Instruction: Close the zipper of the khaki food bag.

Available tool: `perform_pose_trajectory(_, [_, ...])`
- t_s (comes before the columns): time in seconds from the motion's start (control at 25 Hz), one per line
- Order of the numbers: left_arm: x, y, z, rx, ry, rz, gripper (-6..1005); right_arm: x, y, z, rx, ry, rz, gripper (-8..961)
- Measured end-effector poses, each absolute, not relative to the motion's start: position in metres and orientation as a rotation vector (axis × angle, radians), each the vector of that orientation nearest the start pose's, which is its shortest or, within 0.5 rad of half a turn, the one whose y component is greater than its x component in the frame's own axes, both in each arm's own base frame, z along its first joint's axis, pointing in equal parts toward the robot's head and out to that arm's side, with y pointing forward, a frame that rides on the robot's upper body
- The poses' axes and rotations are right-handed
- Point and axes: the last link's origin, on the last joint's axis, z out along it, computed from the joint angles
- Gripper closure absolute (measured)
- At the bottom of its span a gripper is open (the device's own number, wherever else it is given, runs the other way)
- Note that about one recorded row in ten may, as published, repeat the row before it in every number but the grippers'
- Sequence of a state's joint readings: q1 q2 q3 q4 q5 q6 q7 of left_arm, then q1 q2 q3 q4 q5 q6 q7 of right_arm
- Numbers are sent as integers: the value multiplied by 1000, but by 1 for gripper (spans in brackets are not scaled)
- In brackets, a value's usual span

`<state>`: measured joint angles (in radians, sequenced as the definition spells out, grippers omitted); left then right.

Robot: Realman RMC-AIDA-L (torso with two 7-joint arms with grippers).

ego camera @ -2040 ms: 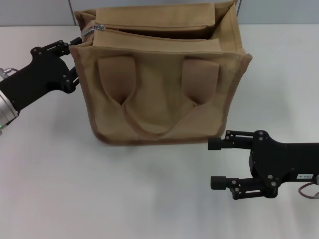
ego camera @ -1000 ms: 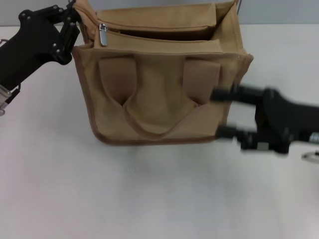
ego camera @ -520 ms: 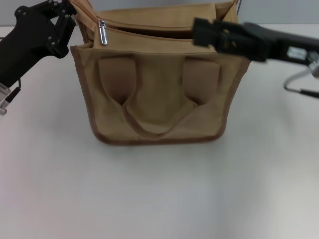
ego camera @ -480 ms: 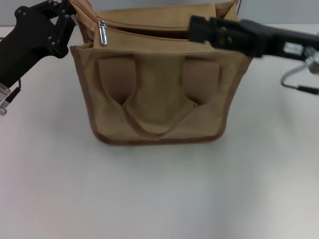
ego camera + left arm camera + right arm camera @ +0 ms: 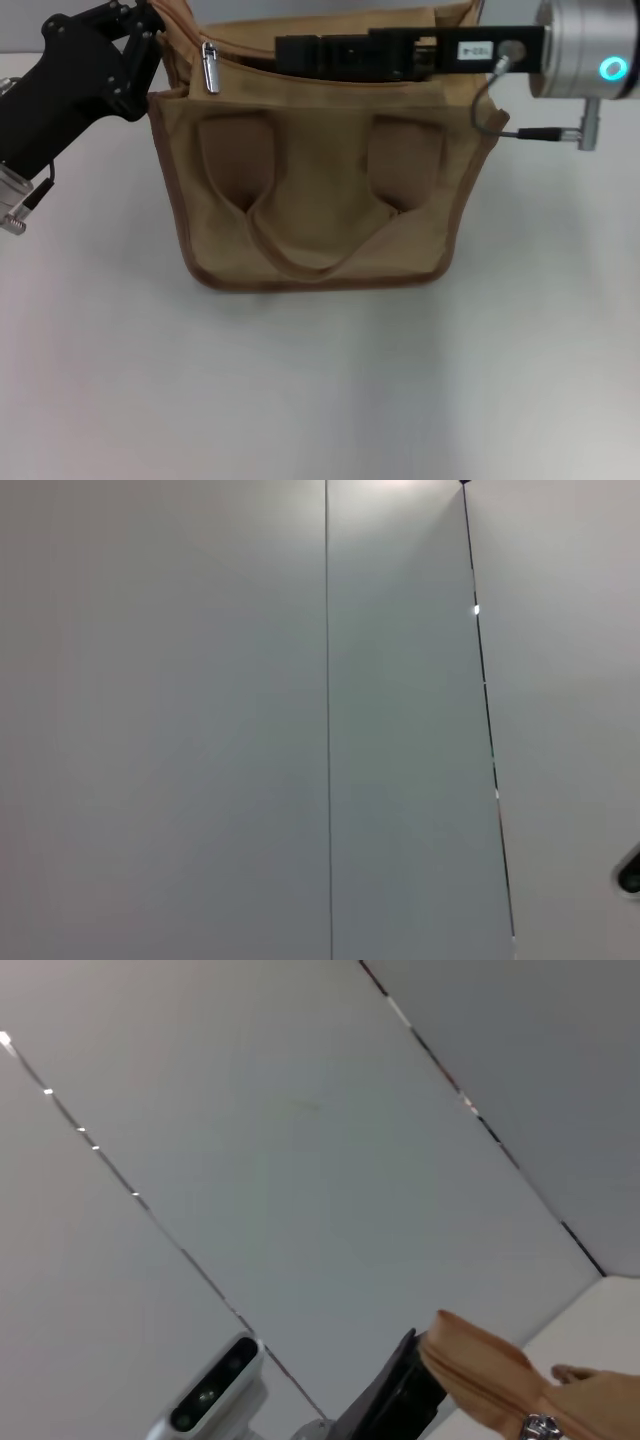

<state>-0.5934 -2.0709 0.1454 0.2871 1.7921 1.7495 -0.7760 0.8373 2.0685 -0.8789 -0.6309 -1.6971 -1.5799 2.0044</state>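
Note:
The khaki food bag stands upright on the white table, handle side facing me. Its zipper lies open along the top, with the silver pull tab hanging at the left end. My left gripper is at the bag's top left corner, shut on the fabric end there. My right gripper reaches in from the right, lying over the open top, its tip a short way right of the pull tab. The right wrist view shows the tan fabric end, the pull tab and the left gripper behind it.
The white table spreads in front of and beside the bag. My right wrist and its cable hang over the bag's right end. A grey panelled wall stands behind. The left wrist view shows only wall panels.
My right arm has swung up from the table in front of the bag's right side to over its top, reaching left. My left gripper has risen and shut on the bag's corner.

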Motion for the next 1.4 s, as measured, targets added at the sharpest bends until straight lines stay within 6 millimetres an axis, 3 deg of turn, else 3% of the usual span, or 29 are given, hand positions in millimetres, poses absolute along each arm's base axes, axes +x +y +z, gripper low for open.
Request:
perform_pose_trajectory(0.6, [-234, 335, 26, -2103, -158, -1335, 969, 87, 402, -39, -2882, 1092, 875, 508])
perform_pose_trajectory(0.96, [-223, 340, 18, -2105, -167, -1377, 969, 82, 405, -44, -2870, 1056, 845, 544])
perform_pose_trajectory(1.4, [-223, 348, 9, -2000, -300, -1407, 969, 81, 411, -49, -2814, 990, 871, 587])
